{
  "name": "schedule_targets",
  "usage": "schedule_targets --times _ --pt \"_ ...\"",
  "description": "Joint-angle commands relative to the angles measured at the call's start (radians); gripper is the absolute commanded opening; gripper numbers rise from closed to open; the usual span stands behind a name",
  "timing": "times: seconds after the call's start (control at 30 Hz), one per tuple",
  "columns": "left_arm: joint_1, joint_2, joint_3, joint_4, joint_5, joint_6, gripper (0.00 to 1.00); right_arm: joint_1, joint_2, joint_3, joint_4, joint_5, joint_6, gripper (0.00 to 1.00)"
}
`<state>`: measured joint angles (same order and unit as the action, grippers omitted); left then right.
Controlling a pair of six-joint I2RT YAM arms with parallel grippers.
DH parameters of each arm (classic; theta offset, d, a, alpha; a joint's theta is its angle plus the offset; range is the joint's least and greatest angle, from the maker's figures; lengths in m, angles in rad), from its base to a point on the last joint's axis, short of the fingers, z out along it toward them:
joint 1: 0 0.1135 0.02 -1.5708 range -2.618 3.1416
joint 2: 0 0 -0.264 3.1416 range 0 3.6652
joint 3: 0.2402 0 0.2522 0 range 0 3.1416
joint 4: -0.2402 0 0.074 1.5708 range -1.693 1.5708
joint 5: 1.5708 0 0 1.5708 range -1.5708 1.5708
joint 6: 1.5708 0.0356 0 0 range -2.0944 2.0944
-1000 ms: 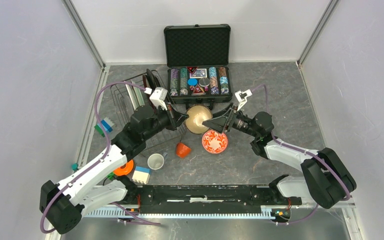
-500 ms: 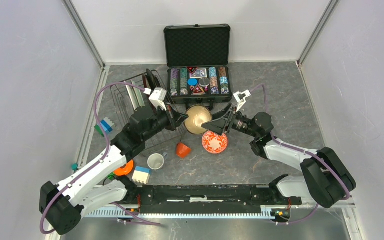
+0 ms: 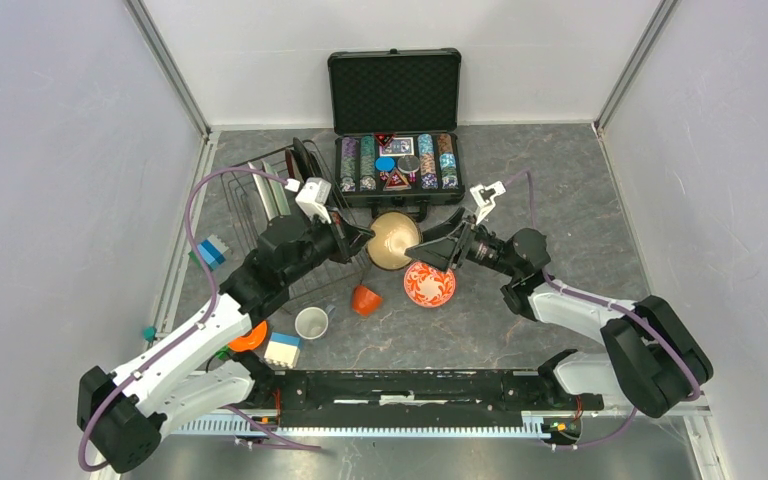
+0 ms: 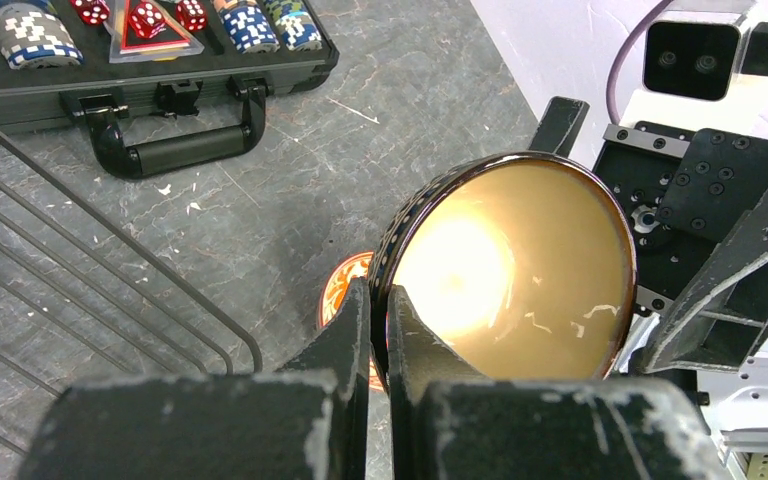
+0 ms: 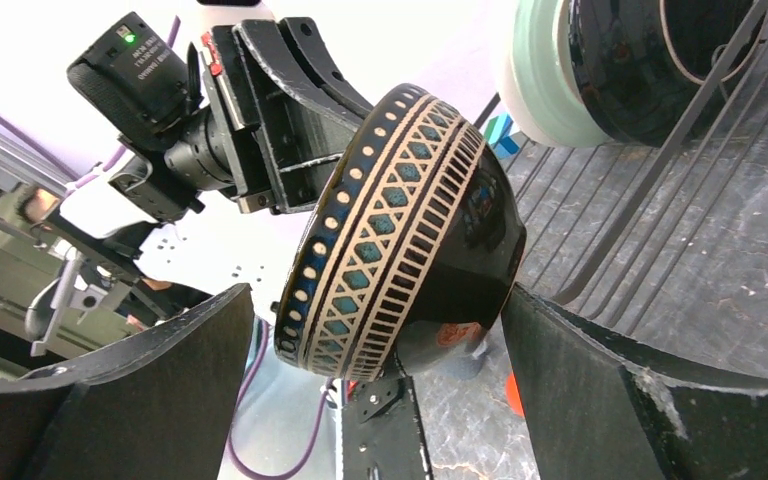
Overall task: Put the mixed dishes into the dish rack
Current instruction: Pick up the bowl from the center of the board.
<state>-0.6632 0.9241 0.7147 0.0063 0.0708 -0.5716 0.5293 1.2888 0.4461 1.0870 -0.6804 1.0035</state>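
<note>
Top external view showed the grey table with both arms bent in toward its middle. The left arm rose from the near-left corner and stretched far and right. The right arm rose from the near-right corner and folded back toward the left, so the two wrists faced each other. An open black poker chip case lay at the far edge, and the dish rack stood at the far left, beside the left forearm, with plates upright at its far end. The left gripper was pinched tight on the rim of the beige bowl. It held the bowl tipped on edge in the centre of the table, just near of the case and right of the rack. From the left wrist, the fingers clamped the dark rim with the bowl's glossy inside turned to the camera. From the right wrist, the right gripper stood spread wide, one finger on each side of the bowl's dark, teal-diamond outside, and neither finger was clearly touching it. A red-patterned bowl sat just near of the held bowl. An orange cup and a white cup lay to its left. An orange ring and a white-and-blue block lay nearer still.
</note>
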Motion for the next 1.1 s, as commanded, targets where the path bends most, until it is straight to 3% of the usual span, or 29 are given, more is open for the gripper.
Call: schedule_targets --times 0.0,0.17,0.5,0.83,1.07 --pt "0.001 -0.036 0.003 0.093 -0.020 0.017 0.02 0.001 0.006 -0.021 0.200 -0.001 0.101 0.96" --pt "0.000 -0.030 0.002 0.107 -0.006 0.012 0.02 0.001 0.029 -0.024 0.246 -0.008 0.130 0.87" --pt "0.000 -0.024 -0.002 0.147 0.029 0.004 0.02 0.002 -0.016 -0.006 0.066 0.027 0.015 0.66" --pt "-0.001 -0.014 -0.015 0.167 0.043 0.009 0.02 0.002 -0.028 -0.004 0.042 0.033 -0.003 0.58" --pt "0.000 -0.044 -0.012 0.092 -0.012 0.032 0.11 0.007 -0.042 0.004 -0.020 0.062 -0.042 0.51"
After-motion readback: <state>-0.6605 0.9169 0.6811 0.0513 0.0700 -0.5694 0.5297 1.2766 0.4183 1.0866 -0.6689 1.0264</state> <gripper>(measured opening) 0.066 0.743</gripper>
